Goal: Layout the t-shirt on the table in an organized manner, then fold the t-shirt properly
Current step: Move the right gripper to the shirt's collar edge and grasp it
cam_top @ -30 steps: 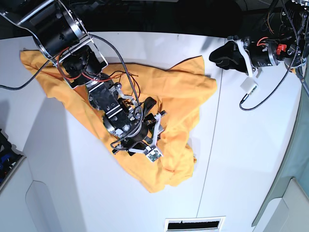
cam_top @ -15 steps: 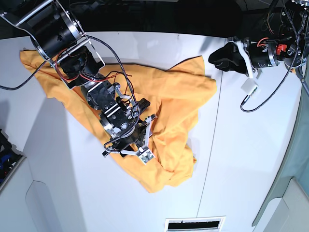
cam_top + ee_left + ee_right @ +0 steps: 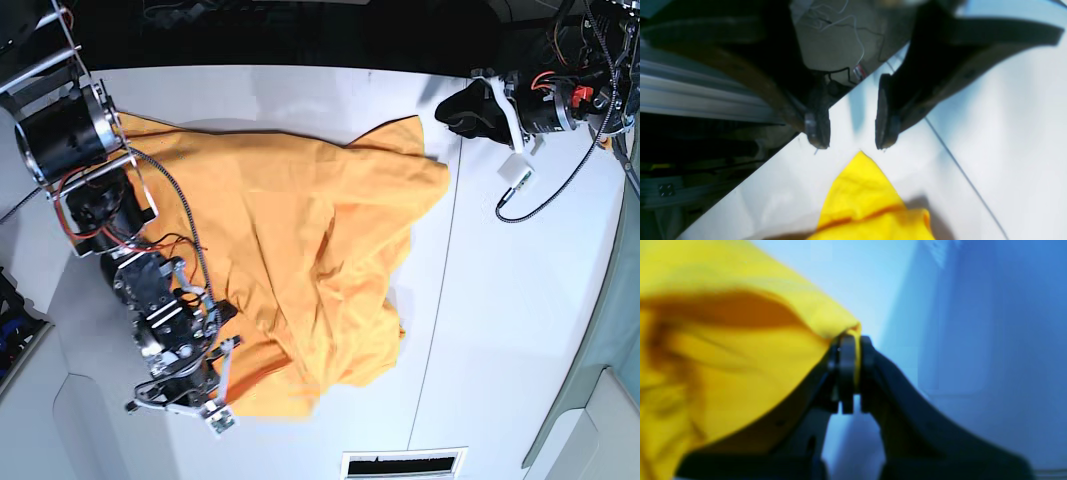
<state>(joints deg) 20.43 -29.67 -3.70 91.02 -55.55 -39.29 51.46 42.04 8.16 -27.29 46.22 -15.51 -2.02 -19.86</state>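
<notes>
Orange-yellow t-shirt [image 3: 290,210] lies rumpled across the table's [image 3: 500,370] middle toward its far edge, apparently still to be straightened and folded, right gripper [image 3: 853,373] pinching its cloth, left gripper's [image 3: 853,140] fingers apart.

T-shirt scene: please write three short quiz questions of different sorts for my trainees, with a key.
1. True or false: the left pincer is holding the t-shirt.
2. Which pincer grips the t-shirt: A) left, B) right, C) both, D) neither?
3. Fill in the missing word: in the left wrist view, a thin dark ____ runs across the white table.

Key: 1. false; 2. B; 3. line
</notes>
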